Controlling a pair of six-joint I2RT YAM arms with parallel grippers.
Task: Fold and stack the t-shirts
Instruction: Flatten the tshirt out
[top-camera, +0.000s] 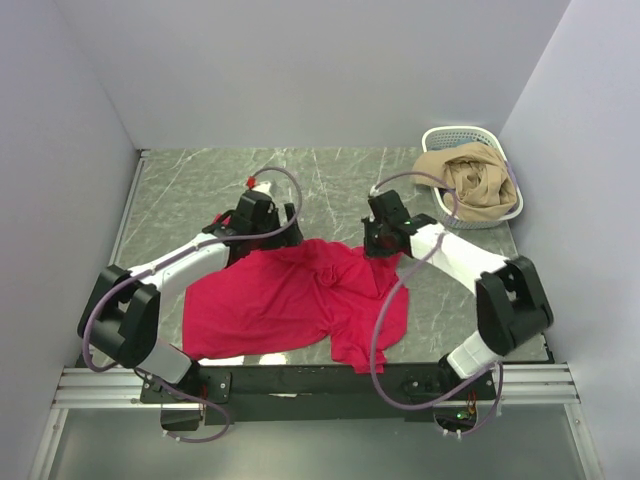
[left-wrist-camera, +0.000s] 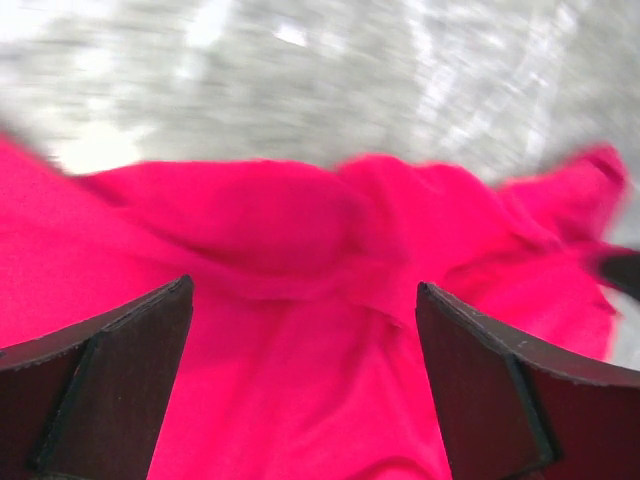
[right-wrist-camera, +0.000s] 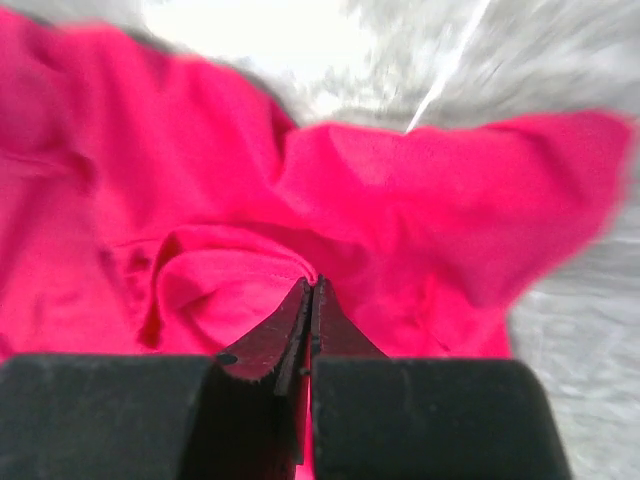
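Note:
A crimson-red t-shirt (top-camera: 300, 300) lies crumpled and partly spread in the middle of the marble table, filling the lower part of both wrist views (left-wrist-camera: 300, 380) (right-wrist-camera: 420, 190). My left gripper (top-camera: 240, 238) hangs over its far left edge. It is open (left-wrist-camera: 305, 290), with its dark fingers (left-wrist-camera: 120, 370) wide apart above the cloth and nothing between them. My right gripper (top-camera: 378, 245) is at the shirt's far right edge, shut (right-wrist-camera: 312, 285) on a raised fold of the red cloth.
A white lattice basket (top-camera: 455, 132) stands at the back right corner with tan cloth (top-camera: 470, 180) heaped in it and hanging over its rim. Grey walls close in the table (top-camera: 200, 180) on three sides. The arm bases sit at the near edge.

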